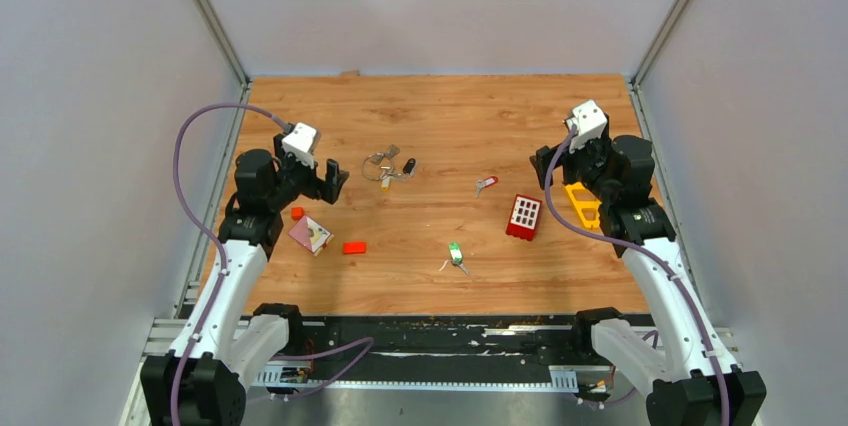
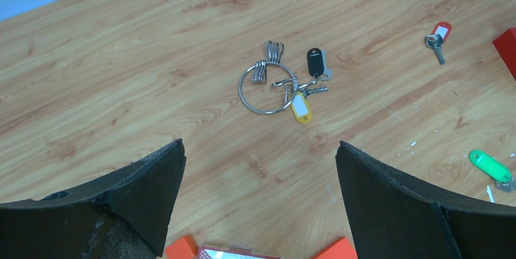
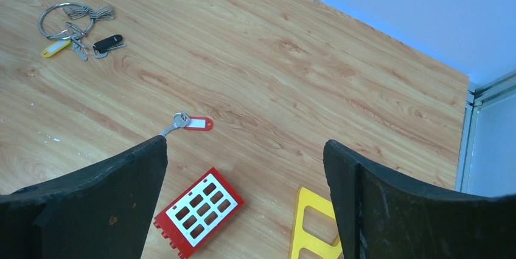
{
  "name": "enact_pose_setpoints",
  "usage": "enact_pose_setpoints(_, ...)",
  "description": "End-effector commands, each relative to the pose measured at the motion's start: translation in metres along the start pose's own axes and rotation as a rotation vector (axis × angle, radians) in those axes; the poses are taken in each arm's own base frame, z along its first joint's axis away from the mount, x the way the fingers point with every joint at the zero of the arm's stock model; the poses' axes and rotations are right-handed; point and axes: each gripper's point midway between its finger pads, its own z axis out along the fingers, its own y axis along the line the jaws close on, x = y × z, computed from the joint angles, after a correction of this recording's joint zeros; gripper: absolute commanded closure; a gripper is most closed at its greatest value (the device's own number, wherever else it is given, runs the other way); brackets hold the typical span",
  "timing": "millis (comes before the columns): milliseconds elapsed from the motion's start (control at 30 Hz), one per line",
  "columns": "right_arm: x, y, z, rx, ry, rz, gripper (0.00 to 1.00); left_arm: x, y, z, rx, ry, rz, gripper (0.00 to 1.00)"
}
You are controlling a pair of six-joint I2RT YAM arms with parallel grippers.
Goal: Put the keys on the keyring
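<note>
**Keys and keyring on the wooden table, both grippers wide and empty**

Left gripper (image 1: pixel 326 186) hovers over the left side of the table (image 1: pixel 450 111), its jaws spread wide with nothing between them. In its wrist view the two dark fingers (image 2: pixel 143 192) frame bare wood. Just near of it lie a small red cube (image 1: pixel 297 213), a pink card (image 1: pixel 310 234) and, slightly to the right, a small red bar (image 1: pixel 353 247).

Right of the left gripper and a little farther back, the keyring (image 1: pixel 378 166) (image 2: pixel 240 90) lies flat on the wood. A bunch of plain silver clips (image 2: pixel 269 58) rests across its far rim. A black-headed key (image 2: pixel 315 63) and a yellow-tagged key (image 2: pixel 300 108) lie at its right edge. Whether these two are threaded onto the wire cannot be told.

Two keys lie apart from the ring. A green-tagged key (image 1: pixel 456 254) (image 2: pixel 490 165) sits near the table's centre, toward the near edge. A red-tagged key (image 1: pixel 486 184) (image 3: pixel 188 123) lies farther back and to the right.

Right of the red-tagged key stands a red block with white squares (image 1: pixel 524 216) (image 3: pixel 198 213). A yellow plastic piece (image 1: pixel 583 203) (image 3: pixel 313 222) lies beyond it, partly under the right arm.

Right gripper (image 1: pixel 548 168) (image 3: pixel 244 142) hangs above the table's right side. Its jaws are likewise wide apart and hold nothing.
</note>
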Motion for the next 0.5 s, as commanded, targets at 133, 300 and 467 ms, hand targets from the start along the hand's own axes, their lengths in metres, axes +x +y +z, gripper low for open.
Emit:
enact_pose_setpoints(133, -0.013, -0.002, -0.002, 0.012, -0.041, -0.024, 0.00, -0.018, 0.005, 0.001, -0.012, -0.020, 0.013, 0.00)
enact_pose_setpoints(300, -0.011, -0.002, 0.000, 0.008, -0.038, -0.025, 0.00, -0.016, 0.008, 0.002, -0.022, 0.001, 0.015, 0.00)
enact_pose_setpoints(467, -0.005, 0.017, -0.001, -0.103, -0.029, -0.071, 0.00, -0.021, 0.009, 0.002, -0.018, 0.024, 0.048, 0.00)
